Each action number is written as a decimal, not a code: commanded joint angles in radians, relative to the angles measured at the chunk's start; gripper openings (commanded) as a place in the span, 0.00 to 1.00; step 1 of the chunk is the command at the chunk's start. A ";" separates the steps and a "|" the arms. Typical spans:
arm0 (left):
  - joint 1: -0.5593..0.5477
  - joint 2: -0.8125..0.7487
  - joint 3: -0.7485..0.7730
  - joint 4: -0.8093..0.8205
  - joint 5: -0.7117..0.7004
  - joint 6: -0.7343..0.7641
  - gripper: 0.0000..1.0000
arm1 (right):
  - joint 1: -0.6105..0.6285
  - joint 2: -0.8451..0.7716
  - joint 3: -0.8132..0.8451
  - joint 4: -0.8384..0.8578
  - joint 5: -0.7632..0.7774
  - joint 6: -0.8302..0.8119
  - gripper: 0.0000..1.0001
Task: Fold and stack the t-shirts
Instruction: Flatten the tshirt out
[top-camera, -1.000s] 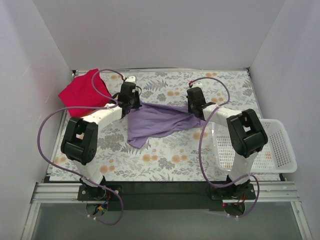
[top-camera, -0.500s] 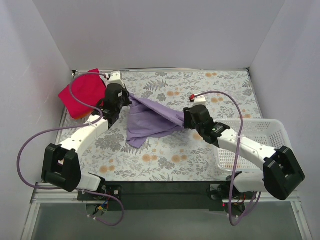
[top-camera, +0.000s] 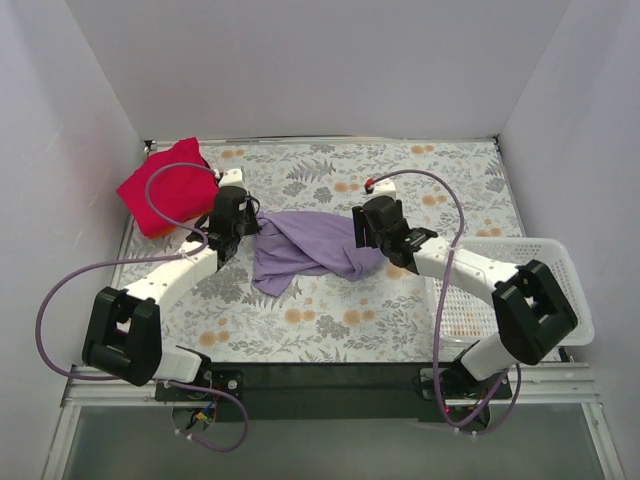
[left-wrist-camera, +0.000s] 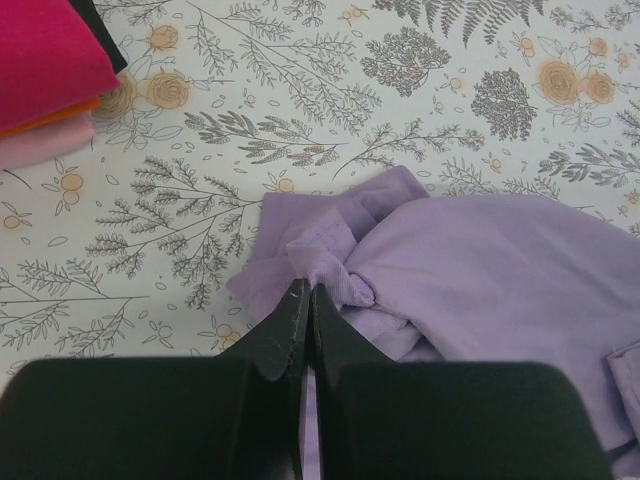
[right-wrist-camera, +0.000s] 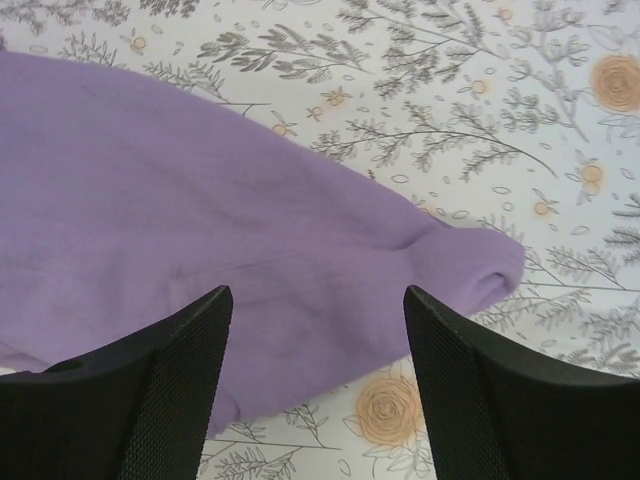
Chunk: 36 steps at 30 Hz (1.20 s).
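Note:
The lavender t-shirt (top-camera: 305, 245) lies crumpled on the floral table, its cloth filling the right of the left wrist view (left-wrist-camera: 480, 270). My left gripper (top-camera: 243, 228) is shut on a bunched fold at the shirt's left end (left-wrist-camera: 305, 290). My right gripper (top-camera: 368, 232) hangs open just above the shirt's right end (right-wrist-camera: 315, 295). Nothing sits between its fingers (right-wrist-camera: 180, 370), and purple cloth (right-wrist-camera: 200, 210) spreads below them. The red t-shirt (top-camera: 165, 190) lies folded at the far left corner, and its edge (left-wrist-camera: 45, 50) shows at the upper left of the left wrist view.
A white mesh basket (top-camera: 575, 300) stands at the table's right edge, partly under my right arm. Pale pink and orange cloth edges (left-wrist-camera: 45, 135) peek out beneath the red shirt. White walls close in the table at the back and sides.
My right gripper has opened and let go of the lavender shirt. The shirt, stretched between both grippers before, now lies slack on the table. The left gripper stays shut on it.

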 joint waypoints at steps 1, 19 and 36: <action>0.006 -0.044 -0.006 -0.010 -0.013 -0.006 0.00 | -0.003 0.079 0.062 0.049 -0.070 -0.017 0.61; 0.007 0.013 0.002 -0.006 0.007 -0.010 0.00 | 0.062 0.226 0.061 0.103 -0.165 0.001 0.57; 0.007 -0.012 -0.009 -0.007 0.004 -0.007 0.00 | 0.062 0.133 0.049 0.060 -0.087 -0.012 0.01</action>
